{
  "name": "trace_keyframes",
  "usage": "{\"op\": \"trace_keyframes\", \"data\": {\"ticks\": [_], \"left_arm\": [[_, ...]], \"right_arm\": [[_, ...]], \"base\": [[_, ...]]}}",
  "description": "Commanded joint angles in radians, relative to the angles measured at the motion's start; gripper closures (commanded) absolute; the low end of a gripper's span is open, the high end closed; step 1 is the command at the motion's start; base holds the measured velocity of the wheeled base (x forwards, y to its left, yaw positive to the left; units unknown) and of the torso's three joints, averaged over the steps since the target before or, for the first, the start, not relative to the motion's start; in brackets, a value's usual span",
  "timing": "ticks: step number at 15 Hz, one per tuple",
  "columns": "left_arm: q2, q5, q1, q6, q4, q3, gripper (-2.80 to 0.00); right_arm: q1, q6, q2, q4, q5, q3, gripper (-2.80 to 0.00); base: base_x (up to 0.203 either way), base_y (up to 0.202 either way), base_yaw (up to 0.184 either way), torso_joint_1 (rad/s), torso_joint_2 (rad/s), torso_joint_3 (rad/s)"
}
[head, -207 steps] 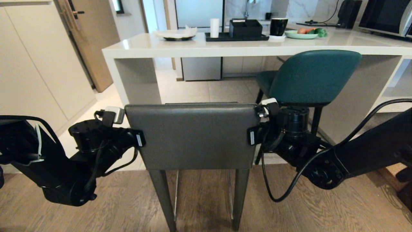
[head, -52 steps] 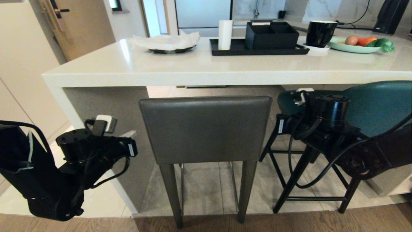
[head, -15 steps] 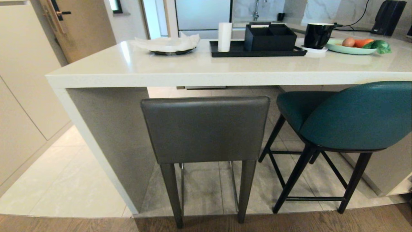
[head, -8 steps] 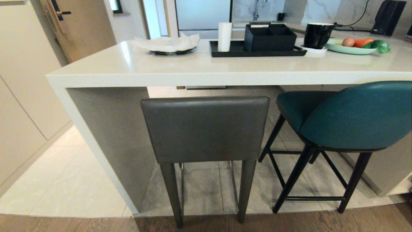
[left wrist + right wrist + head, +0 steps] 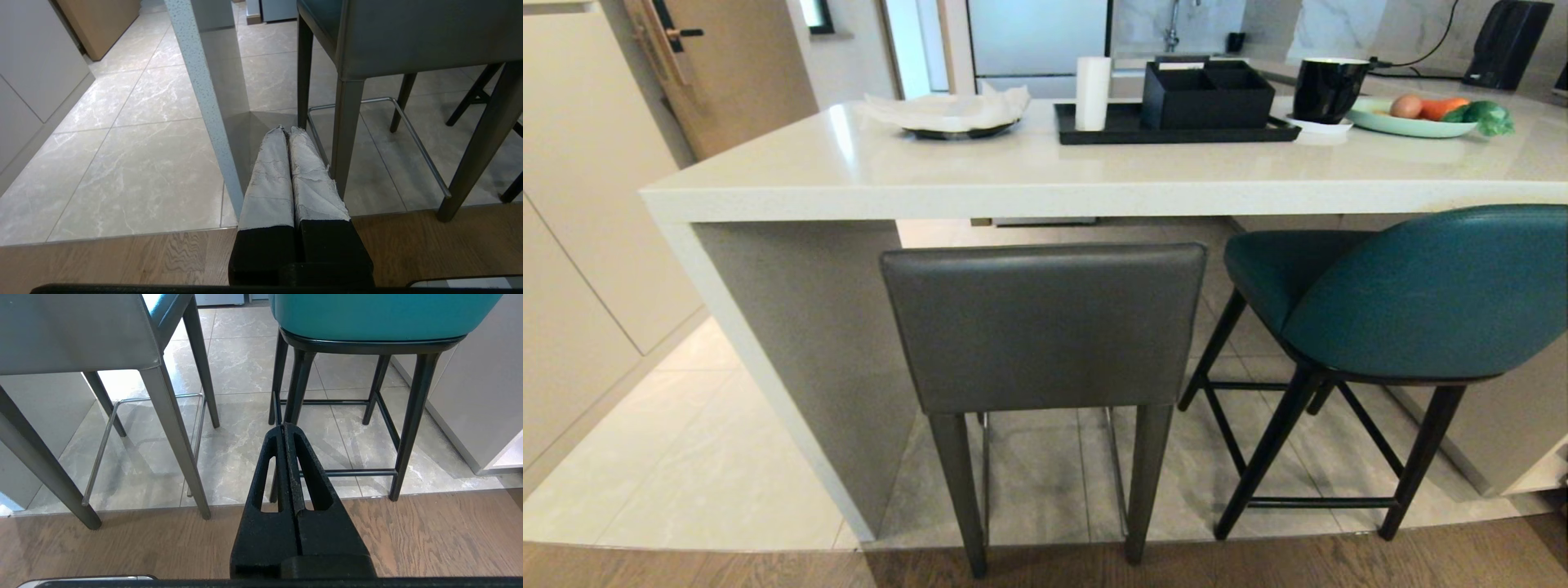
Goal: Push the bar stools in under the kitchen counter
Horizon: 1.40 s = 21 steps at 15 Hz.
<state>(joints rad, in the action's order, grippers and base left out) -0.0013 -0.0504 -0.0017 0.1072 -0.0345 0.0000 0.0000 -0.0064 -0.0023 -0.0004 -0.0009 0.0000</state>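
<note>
Two bar stools stand at the kitchen counter. The dark grey stool with a square flat back sits with its seat under the white slab, beside the side panel. To its right, the teal stool with a rounded back and thin black legs also has its seat under the counter. Neither arm shows in the head view. My left gripper hangs low, shut and empty, in front of the side panel and the grey stool's leg. My right gripper, shut and empty, points between the grey stool and teal stool.
On the counter stand a plate with a white cloth, a black tray with a white roll and a black box, a black mug and a green plate of vegetables. Cabinets line the left. Wood floor meets tile under the stools' rear legs.
Over the last second nothing moves. Since the older frames, the grey stool stands further in under the counter, and both arms have dropped out of the head view.
</note>
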Motion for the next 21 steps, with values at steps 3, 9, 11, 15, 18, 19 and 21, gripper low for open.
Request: {"op": "trace_keyframes", "data": {"ticks": [3,9,11,15,18,19,21], "left_arm": [[0.003,0.000,0.000,-0.006,-0.002,0.025,0.00],[0.003,0.007,0.000,-0.038,-0.085,0.040,0.00],[0.003,0.007,0.000,-0.034,-0.087,0.040,0.00],[0.003,0.009,0.000,-0.044,-0.088,0.040,0.00],[0.003,0.014,0.000,-0.070,-0.089,0.040,0.00],[0.003,0.023,0.000,-0.073,-0.090,0.040,0.00],[0.003,0.029,0.000,-0.075,-0.090,0.040,0.00]], "right_arm": [[0.000,-0.001,0.002,-0.001,0.001,0.002,0.00],[0.000,0.000,0.002,-0.001,0.001,0.002,0.00],[0.000,0.000,0.002,-0.001,0.001,0.002,0.00],[0.000,0.000,0.002,-0.001,0.001,0.002,0.00],[0.000,0.002,0.002,-0.001,-0.001,0.002,0.00],[0.000,0.002,0.002,-0.001,-0.001,0.002,0.00],[0.000,0.002,0.002,-0.001,-0.001,0.002,0.00]], "base": [[0.000,0.000,0.000,0.000,0.00,0.000],[-0.036,0.000,0.001,0.005,0.00,-0.001],[-0.198,0.000,-0.004,0.006,0.00,0.006],[-0.067,0.000,0.001,-0.002,0.00,0.001],[0.000,0.000,0.000,0.000,0.00,0.000],[0.000,0.000,0.000,0.000,0.00,0.000],[0.006,-0.024,0.008,0.005,0.00,0.003]]}}
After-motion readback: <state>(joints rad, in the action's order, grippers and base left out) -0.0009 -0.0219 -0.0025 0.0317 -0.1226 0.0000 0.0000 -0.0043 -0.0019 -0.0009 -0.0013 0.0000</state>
